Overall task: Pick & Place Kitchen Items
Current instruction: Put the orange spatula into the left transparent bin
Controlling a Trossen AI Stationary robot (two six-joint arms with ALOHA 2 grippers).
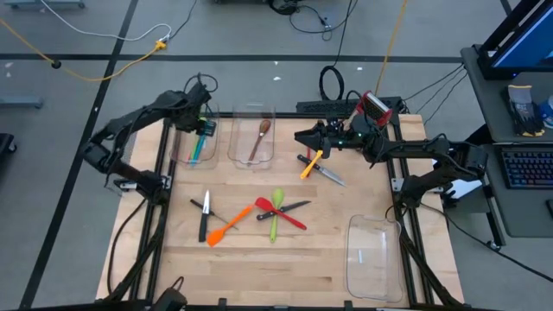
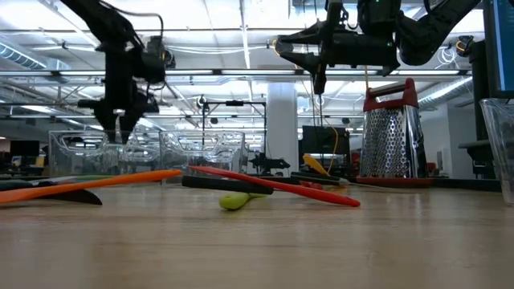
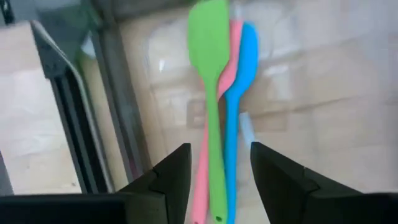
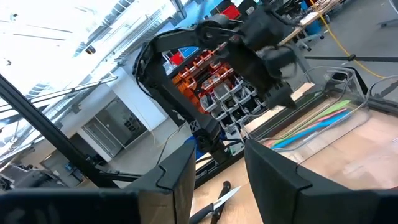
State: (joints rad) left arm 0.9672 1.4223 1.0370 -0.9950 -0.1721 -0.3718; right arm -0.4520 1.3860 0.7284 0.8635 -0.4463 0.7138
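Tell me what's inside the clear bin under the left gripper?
Three spatulas lie in that bin: a green spatula on top, a pink spatula and a blue spatula beneath. Most of the pink one is covered.

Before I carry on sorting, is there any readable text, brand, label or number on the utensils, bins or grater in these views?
None can be read.
Green spatula, pink spatula and blue spatula in the bin: plain, no print seen.
Box grater: no legible marking.
Clear bin at the table's near right: no label seen.
Monitor beside the table: too small to read.
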